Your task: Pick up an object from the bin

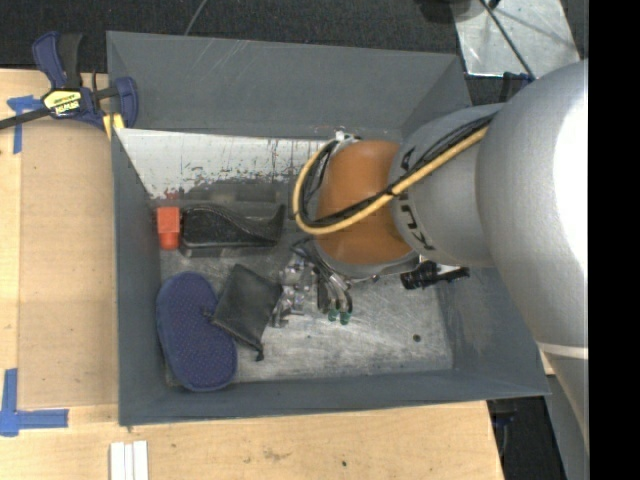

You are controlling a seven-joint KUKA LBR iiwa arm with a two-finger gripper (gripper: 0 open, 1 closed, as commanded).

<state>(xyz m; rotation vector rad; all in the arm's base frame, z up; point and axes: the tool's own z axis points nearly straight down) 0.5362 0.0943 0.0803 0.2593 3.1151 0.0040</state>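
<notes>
As it hangs low over the middle of the bin [300, 400], the gripper [318, 296] lies just beside a dark grey square pouch [243, 306], presumably lining up on it; whether it is open or closed cannot be told.

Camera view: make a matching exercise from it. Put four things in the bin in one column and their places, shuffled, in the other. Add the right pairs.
Things
1. orange block
2. blue oval pad
3. dark flat pouch
4. end effector

Places, as the view shows them
A. over the middle of the bin floor, right of the other three
B. lower left corner of the bin
C. by the left wall, near the upper corner
D. between the blue oval pad and the end effector

Pairs: 1-C, 2-B, 3-D, 4-A
</notes>
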